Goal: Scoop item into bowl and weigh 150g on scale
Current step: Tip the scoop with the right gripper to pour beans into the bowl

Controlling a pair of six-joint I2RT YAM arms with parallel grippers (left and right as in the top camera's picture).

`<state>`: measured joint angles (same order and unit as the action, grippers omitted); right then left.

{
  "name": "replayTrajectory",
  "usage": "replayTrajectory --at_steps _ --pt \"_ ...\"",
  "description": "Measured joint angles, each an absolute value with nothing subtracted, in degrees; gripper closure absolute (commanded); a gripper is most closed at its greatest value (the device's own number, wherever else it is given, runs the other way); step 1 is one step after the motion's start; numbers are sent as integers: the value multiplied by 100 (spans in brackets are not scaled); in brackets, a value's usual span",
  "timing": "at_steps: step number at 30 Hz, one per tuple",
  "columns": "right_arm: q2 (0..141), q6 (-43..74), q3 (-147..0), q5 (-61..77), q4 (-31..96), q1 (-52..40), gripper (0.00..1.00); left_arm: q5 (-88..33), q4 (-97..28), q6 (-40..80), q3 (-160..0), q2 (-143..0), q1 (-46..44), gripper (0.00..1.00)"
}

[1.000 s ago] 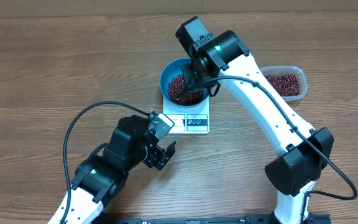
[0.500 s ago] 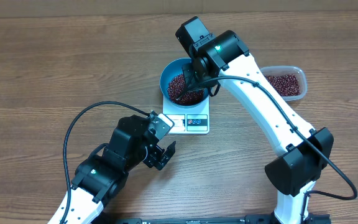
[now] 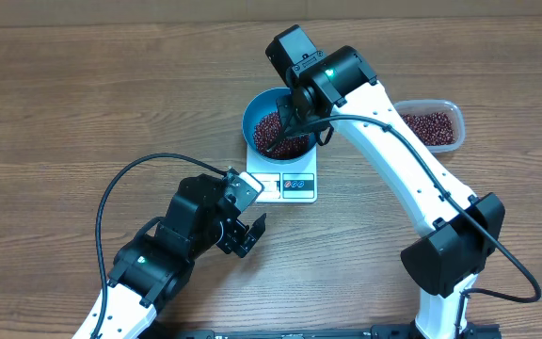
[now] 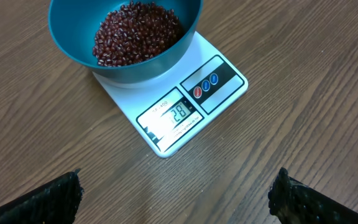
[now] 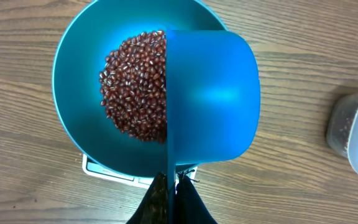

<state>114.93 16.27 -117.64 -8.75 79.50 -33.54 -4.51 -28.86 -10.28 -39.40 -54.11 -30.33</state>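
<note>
surface: brown wood-grain table [image 3: 64, 104] | light: even, soft, no hard shadows | far edge: pale strip [image 3: 64, 8] beyond tabletop

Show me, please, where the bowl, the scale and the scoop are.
bowl [image 4: 135, 74], left wrist view, outer front wall.
scale [image 4: 169, 117], left wrist view, display panel.
scoop [image 5: 213, 99], right wrist view, broad blue body.

scale [image 4: 180, 107] display – digits "28" legible, small print unreadable

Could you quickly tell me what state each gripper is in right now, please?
Left gripper: open, holding nothing.
Right gripper: closed on the blue scoop, above the bowl.
</note>
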Motion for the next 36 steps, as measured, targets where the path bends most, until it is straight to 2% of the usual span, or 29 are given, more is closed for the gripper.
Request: replayTrajectory --at_steps 36 --pt "11493 1629 -11764 -1142 7948 -3507 96 -454 -2886 -1028 -3940 -5411 -3033 0"
